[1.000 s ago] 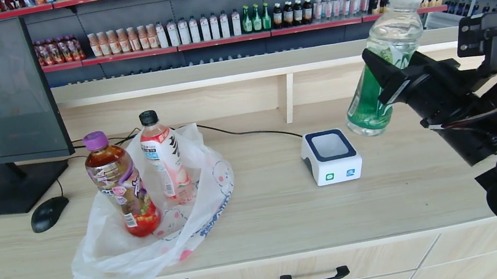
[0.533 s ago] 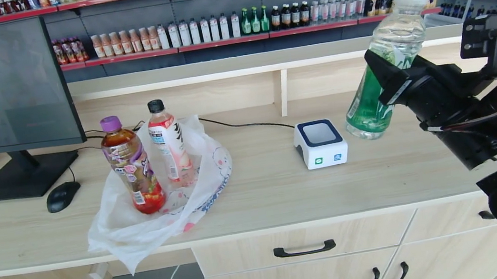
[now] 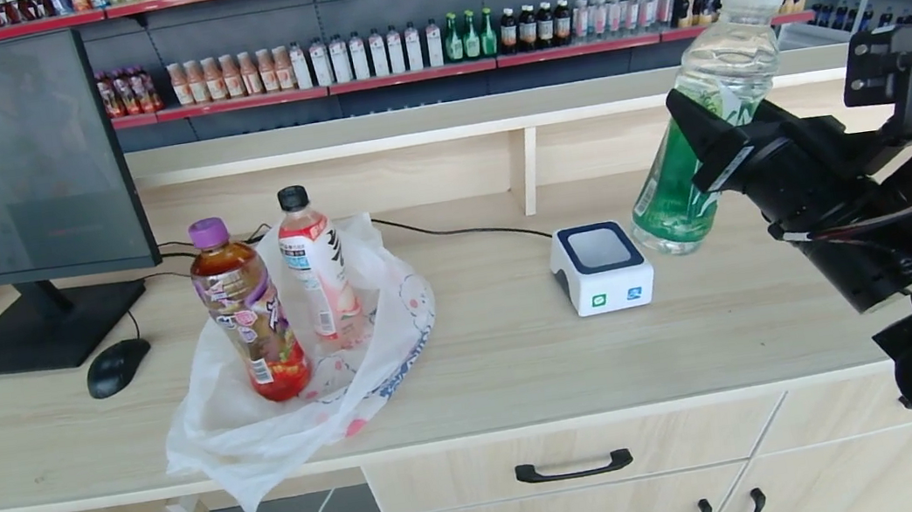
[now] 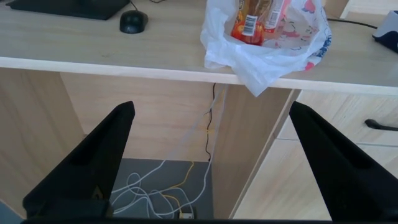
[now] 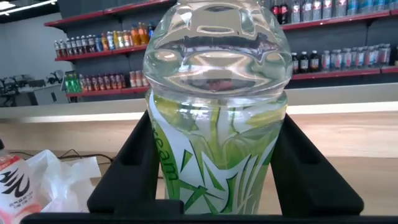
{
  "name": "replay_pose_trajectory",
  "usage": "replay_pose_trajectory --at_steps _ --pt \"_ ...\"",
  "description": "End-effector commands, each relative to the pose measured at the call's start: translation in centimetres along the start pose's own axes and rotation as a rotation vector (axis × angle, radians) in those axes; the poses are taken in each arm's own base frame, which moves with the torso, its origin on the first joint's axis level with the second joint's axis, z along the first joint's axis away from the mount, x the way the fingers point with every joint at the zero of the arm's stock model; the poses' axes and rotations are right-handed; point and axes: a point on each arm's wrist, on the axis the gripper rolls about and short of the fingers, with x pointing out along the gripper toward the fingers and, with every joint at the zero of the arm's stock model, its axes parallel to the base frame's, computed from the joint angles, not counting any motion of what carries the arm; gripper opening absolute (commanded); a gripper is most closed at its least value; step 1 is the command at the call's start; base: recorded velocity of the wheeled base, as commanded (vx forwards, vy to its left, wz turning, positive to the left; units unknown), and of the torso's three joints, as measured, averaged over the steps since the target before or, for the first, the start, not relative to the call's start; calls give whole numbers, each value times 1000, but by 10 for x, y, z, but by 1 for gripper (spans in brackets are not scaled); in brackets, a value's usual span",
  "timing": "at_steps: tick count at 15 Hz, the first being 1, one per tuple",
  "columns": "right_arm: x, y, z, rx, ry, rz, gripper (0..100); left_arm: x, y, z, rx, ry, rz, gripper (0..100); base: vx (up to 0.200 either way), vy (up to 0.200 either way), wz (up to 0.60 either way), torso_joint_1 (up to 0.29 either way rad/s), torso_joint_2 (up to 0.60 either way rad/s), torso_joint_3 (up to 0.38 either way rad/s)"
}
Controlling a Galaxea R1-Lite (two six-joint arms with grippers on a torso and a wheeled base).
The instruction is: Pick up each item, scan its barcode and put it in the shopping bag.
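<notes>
Whole head view shifted over the last second, so you should log that as the camera moving, not the goods. Against its gripper the held bottle sat unchanged. My read: the scan step was still pending, two items already bagged, one to go.

- Long pale wooden desk (image 3: 504,355): carried everything below.
- Dark flat monitor (image 3: 4,166): at the desk's left end.
- White printed plastic shopping bag (image 3: 394,317): lay open and slumped near the front edge, one flap hanging over it.
- Left gripper (image 4: 211,168): hung low in front of the desk, fingers spread wide, nothing between them.
- Right gripper (image 3: 701,144): clamped around the midsection of the clear green-labelled water bottle with a white cap (image 3: 715,81), one finger on each side of the label. The bottle was tilted, lifted off the desk, its base just to the right of the scanner.
- Amber tea bottle with a purple cap (image 3: 248,318) and pink-labelled bottle with a black cap (image 3: 322,274): stood upright in the bag, side by side.
- Small white cube scanner with a dark-rimmed window (image 3: 601,266): sat between bag and held bottle.
- Black mouse (image 3: 116,368): left of the bag.
</notes>
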Motion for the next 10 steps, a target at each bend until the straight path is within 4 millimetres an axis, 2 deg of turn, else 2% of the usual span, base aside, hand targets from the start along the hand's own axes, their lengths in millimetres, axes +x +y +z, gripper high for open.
replay_pose_trajectory --at_steps 1,8,10 --pt "0 9 -2 11 5 28 0 0 0 0 0 0 1 100 0 200 0 12 12 -2" --pt "5 15 3 20 -26 43 0 0 0 0 0 0 1 100 0 200 0 0 4 2" --pt "4 15 3 21 -26 45 0 0 0 0 0 0 1 100 0 0 0 0 0 0"
